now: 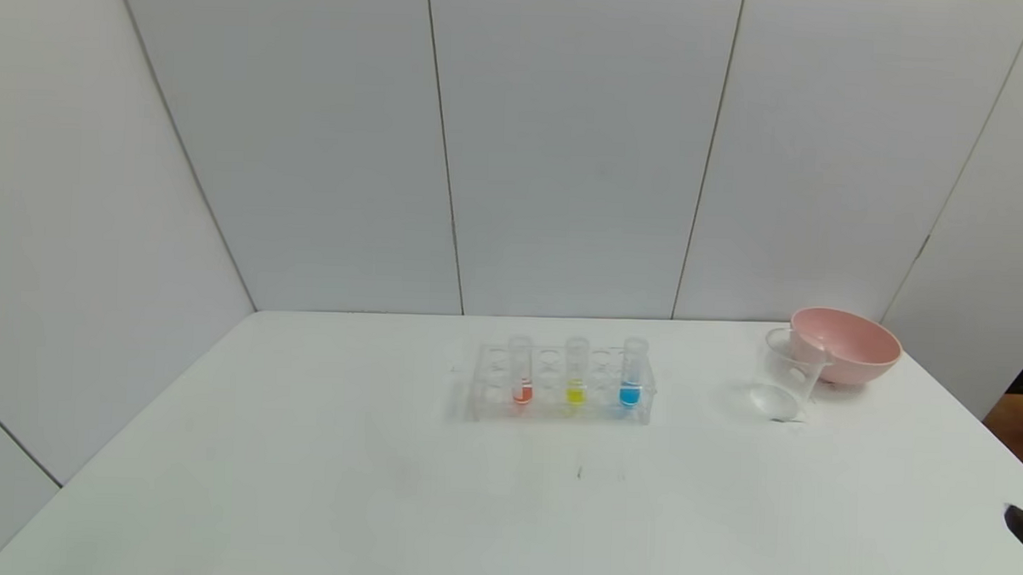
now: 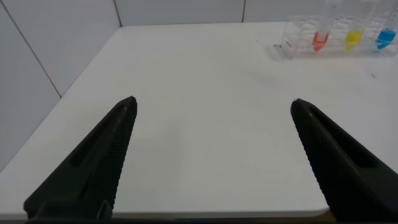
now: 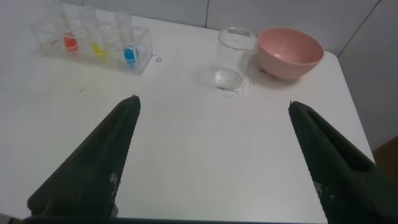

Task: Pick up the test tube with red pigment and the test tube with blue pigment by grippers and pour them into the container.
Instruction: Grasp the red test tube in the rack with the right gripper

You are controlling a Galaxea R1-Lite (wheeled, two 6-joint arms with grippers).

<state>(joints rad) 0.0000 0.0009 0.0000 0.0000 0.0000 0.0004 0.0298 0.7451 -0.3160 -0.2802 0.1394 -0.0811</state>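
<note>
Nothing's grabbed yet, so you're at the very start. Both tubes sit upright in the clear rack [image 1: 559,387] mid-bench, toward the back edge: the red test tube [image 1: 521,371] at its left end, the blue test tube [image 1: 632,373] at its right end, a yellow tube [image 1: 576,373] between them that you skip. The beaker [image 1: 787,374] stands near the back right corner, touching the pink bowl [image 1: 850,344]. Your left gripper [image 2: 211,162] and right gripper [image 3: 211,162] both hang over the near edge, fingers spread wide, holding nothing. I'd come down straight over each tube, pinch high above the rack, then lift vertically.
</note>
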